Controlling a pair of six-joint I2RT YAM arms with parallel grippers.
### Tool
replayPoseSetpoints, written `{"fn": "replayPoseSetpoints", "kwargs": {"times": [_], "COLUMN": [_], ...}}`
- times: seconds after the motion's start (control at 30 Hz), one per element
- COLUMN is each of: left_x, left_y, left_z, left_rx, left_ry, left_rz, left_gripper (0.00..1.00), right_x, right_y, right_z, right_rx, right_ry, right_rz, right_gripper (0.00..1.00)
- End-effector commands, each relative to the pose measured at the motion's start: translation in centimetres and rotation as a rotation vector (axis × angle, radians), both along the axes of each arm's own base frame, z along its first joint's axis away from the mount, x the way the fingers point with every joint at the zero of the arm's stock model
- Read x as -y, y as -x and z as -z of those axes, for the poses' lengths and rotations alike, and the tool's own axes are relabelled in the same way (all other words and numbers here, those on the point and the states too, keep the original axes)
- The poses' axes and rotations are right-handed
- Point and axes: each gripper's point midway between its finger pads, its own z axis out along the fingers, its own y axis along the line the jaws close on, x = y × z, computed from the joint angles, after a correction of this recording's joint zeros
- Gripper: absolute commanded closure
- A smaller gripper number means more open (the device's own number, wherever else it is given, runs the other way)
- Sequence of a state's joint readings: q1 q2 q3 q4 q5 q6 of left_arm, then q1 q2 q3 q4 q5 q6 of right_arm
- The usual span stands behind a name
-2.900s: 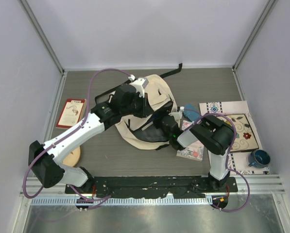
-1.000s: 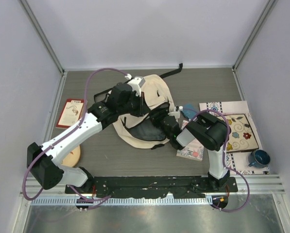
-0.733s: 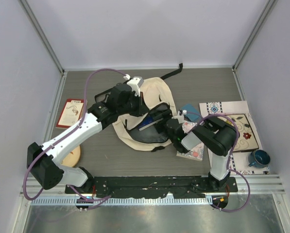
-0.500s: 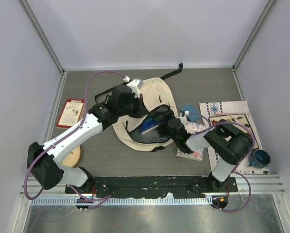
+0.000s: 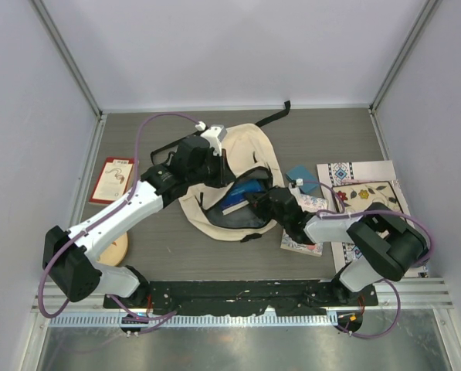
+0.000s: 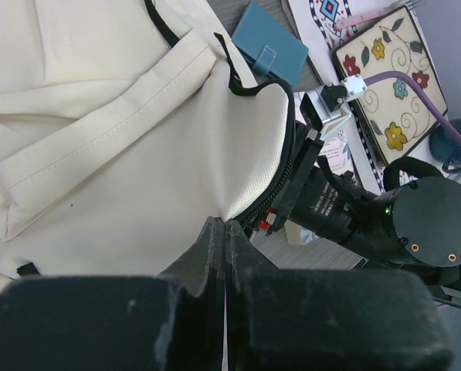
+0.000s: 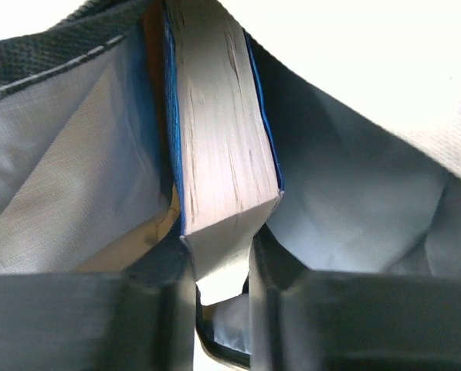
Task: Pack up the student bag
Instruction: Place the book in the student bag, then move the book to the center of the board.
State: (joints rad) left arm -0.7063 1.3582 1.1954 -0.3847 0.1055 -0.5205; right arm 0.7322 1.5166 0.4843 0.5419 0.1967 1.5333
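Jaws on your left gripper pinch the bag rim; your right gripper clamps a book inside.

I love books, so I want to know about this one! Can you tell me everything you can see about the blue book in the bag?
The blue book has a blue cover and a thick block of pale page edges that look a little rough. It is shut. It sits in the open mouth of the student bag, with the bag's grey lining on both sides of it. The right gripper has one finger on each side of the book's near corner, holding it. No title or picture on the cover can be seen.
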Motion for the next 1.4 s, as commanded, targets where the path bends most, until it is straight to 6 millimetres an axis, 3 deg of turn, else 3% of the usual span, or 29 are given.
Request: {"fn": "replayPoseSetpoints", "kwargs": {"times": [0.0, 0.1, 0.13, 0.17, 0.3, 0.33, 0.37, 0.4, 0.43, 0.47, 0.5, 0.53, 0.57, 0.63, 0.67, 0.7, 0.77, 1.0, 1.1, 1.13, 1.2, 1.23, 1.3, 1.33, 1.37], "left_x": [0.3, 0.5, 0.6, 0.6, 1.0, 1.2, 1.2, 1.2, 1.2, 1.1, 1.0, 0.8, 0.7, 0.5, 0.4, 0.4, 0.5, 0.2, -0.1, -0.1, -0.1, -0.1, -0.2, -0.2, -0.2], "left_y": [-0.7, -0.5, -0.5, -0.3, 0.3, 0.6, 0.7, 0.8, 0.8, 0.8, 0.8, 0.8, 0.6, 0.6, 0.4, 0.4, 0.2, -0.5, -0.6, -0.6, -0.6, -0.6, -0.5, -0.3, -0.2], "left_z": [-2.2, -2.5, -2.7, -2.7, -3.9, -4.1, -4.1, -4.2, -4.0, -3.9, -3.6, -3.4, -3.2, -2.9, -2.8, -2.7, -2.4, -1.9, -2.0, -1.8, -1.6, -1.6, -1.2, -1.2, -1.0], "left_rx": [0.061, 0.06, 0.06, 0.057, 0.061, 0.057, 0.058, 0.06, 0.057, 0.058, 0.052, 0.049, 0.048, 0.046, 0.049, 0.046, 0.042, 0.042, 0.048, 0.043, 0.041, 0.037, 0.029, 0.026, 0.018], "left_ry": [0.066, 0.076, 0.083, 0.086, 0.122, 0.13, 0.133, 0.135, 0.129, 0.125, 0.117, 0.11, 0.101, 0.094, 0.092, 0.091, 0.084, 0.067, 0.062, 0.06, 0.055, 0.054, 0.049, 0.051, 0.049], "left_rz": [-0.011, 0.002, 0.005, 0.011, 0.043, 0.061, 0.068, 0.07, 0.067, 0.065, 0.06, 0.056, 0.044, 0.038, 0.029, 0.028, 0.022, -0.005, -0.012, -0.012, -0.012, -0.011, -0.01, -0.007, -0.004], "left_gripper": [1.0, 1.0, 1.0, 1.0, 1.0, 1.0, 1.0, 1.0, 1.0, 1.0, 1.0, 1.0, 1.0, 1.0, 1.0, 1.0, 1.0, 1.0, 1.0, 1.0, 1.0, 1.0, 1.0, 1.0, 0.99], "right_x": [-0.5, -0.6, -0.7, -0.7, -1.9, -2.4, -3.1, -3.5, -3.6, -3.8, -3.4, -3.4, -3.1, -2.6, -2.8, -2.2, -2.2, -0.8, -0.1, -0.1, 0.6, 1.0, 2.2, 3.4, 4.1], "right_y": [-0.5, -1.7, -2.3, -2.8, -5.5, -6.2, -7.0, -7.3, -7.7, -7.9, -7.6, -7.3, -6.6, -5.3, -4.7, -3.8, -3.0, -0.5, 0.4, 0.7, 1.5, 1.8, 3.3, 3.8, 4.2], "right_z": [-3.1, -5.4, -8.0, -9.1, -10.8, -9.1, -9.3, -7.9, -5.4, -4.7, -2.3, -1.6, -1.3, 0.6, 0.0, 1.7, 1.8, 2.1, 0.6, -1.4, -2.6, -4.9, -5.6, -7.7, -8.3], "right_rx": [0.079, 0.217, 0.317, 0.369, 0.449, 0.415, 0.417, 0.381, 0.319, 0.28, 0.207, 0.173, 0.159, 0.08, 0.07, 0.013, -0.019, -0.11, -0.056, 0.009, 0.058, 0.119, 0.148, 0.208, 0.23], "right_ry": [-0.084, -0.133, -0.195, -0.211, -0.255, -0.238, -0.249, -0.225, -0.199, -0.205, -0.153, -0.145, -0.129, -0.062, -0.053, 0.028, 0.066, 0.21, 0.208, 0.203, 0.228, 0.214, 0.256, 0.236, 0.242], "right_rz": [0.014, 0.034, 0.049, 0.061, 0.092, 0.095, 0.098, 0.1, 0.112, 0.123, 0.129, 0.125, 0.107, 0.081, 0.053, 0.029, -0.011, -0.09, -0.1, -0.124, -0.145, -0.146, -0.163, -0.135, -0.125], "right_gripper": [0.99, 0.99, 0.99, 0.99, 0.99, 0.99, 0.99, 0.99, 0.99, 0.99, 0.94, 0.86, 0.66, 0.49, 0.39, 0.35, 0.26, 0.23, 0.23, 0.23, 0.23, 0.23, 0.23, 0.23, 0.24]}}
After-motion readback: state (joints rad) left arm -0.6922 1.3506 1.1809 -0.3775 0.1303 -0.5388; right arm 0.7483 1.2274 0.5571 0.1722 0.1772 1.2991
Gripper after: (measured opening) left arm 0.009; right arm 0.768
